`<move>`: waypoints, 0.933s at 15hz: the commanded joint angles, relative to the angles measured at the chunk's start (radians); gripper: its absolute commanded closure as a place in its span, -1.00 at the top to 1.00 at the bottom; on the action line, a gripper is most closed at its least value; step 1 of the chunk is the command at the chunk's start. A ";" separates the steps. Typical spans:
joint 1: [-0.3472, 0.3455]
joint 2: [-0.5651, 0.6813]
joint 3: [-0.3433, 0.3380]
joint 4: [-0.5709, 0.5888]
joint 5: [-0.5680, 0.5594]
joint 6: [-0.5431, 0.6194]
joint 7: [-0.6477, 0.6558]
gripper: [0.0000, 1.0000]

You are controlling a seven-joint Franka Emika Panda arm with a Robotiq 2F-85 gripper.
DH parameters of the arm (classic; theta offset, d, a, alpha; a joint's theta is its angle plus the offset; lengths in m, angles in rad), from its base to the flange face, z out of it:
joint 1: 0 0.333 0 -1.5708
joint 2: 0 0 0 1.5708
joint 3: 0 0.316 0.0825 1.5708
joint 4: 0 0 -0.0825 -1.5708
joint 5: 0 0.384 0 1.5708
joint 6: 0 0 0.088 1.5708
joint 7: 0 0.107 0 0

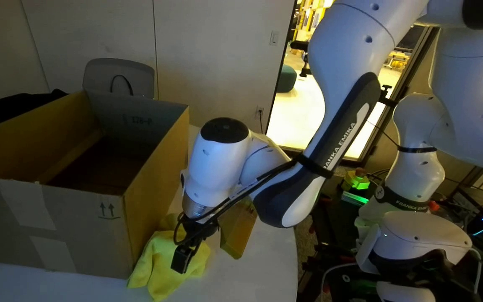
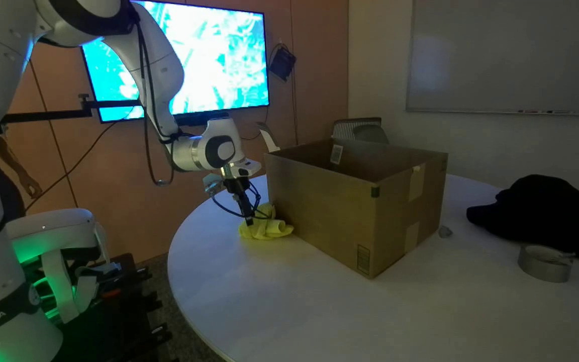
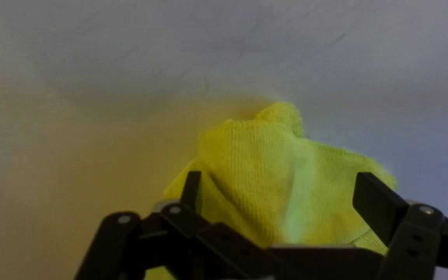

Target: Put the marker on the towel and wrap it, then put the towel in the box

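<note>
I've got the bright yellow crumpled cloth towel (image 3: 259, 171) bunched at lower ctr of the wrist view, my black two-finger gripper (image 3: 278, 184) over it: fingers well apart, yellow showing between them, nothing pinched afaict. In an exterior view the towel's at the bottom, left of ctr, just beside the large brown open-top cardboard box (image 1: 86, 230); can't tell if they touch. The marker isn't visible in any view, so prob. wrapped inside, but I can't confirm. I'd guess folding's mostly done; lift & drop-in remain.

Main risk: I close on the top layer only, the bundle unrolls on the way up & the marker slides out onto the round white table (image 2: 289, 301). Cause = loose folds + shallow grip. Opposite error: I go in too deep & my tips jam on the table. Box wall's v. near too, so any sideways drift could bump it & shove the box along. Last, if I don't lift high enough, trailing cloth could snag on the rim & the whole lot drops outside.
</note>
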 commanded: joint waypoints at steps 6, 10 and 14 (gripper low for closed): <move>0.034 0.177 -0.070 0.063 0.071 0.153 -0.010 1.00; 0.037 0.191 -0.078 0.076 0.131 0.175 -0.015 1.00; 0.047 0.182 -0.090 0.074 0.157 0.180 -0.012 0.41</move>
